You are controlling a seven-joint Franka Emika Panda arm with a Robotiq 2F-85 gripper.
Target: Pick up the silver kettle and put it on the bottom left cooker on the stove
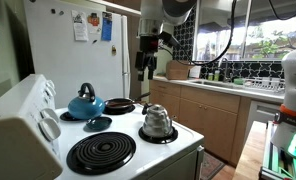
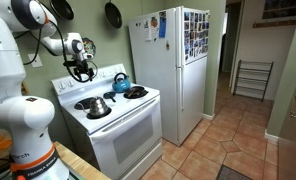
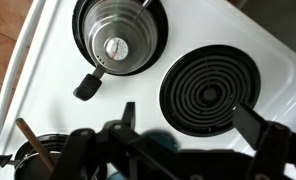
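The silver kettle [image 1: 158,121] stands upright on the small black-rimmed coil burner [image 1: 159,138] at the stove's front left corner, and hides most of the coil. It also shows in an exterior view [image 2: 98,105] and from above in the wrist view [image 3: 118,40]. My gripper [image 1: 146,62] hangs well above the white stove [image 1: 178,158], open and empty; it also shows in an exterior view [image 2: 81,70]. In the wrist view its fingers [image 3: 193,122] spread at the bottom of the picture, apart from the kettle.
A blue kettle [image 1: 85,103] sits on the back burner nearest the fridge [image 2: 173,70]. A black pan [image 1: 119,105] sits on the front burner beside it. The larger bare coil [image 1: 101,152] lies behind the silver kettle. The raised knob panel [image 1: 28,115] runs along the back.
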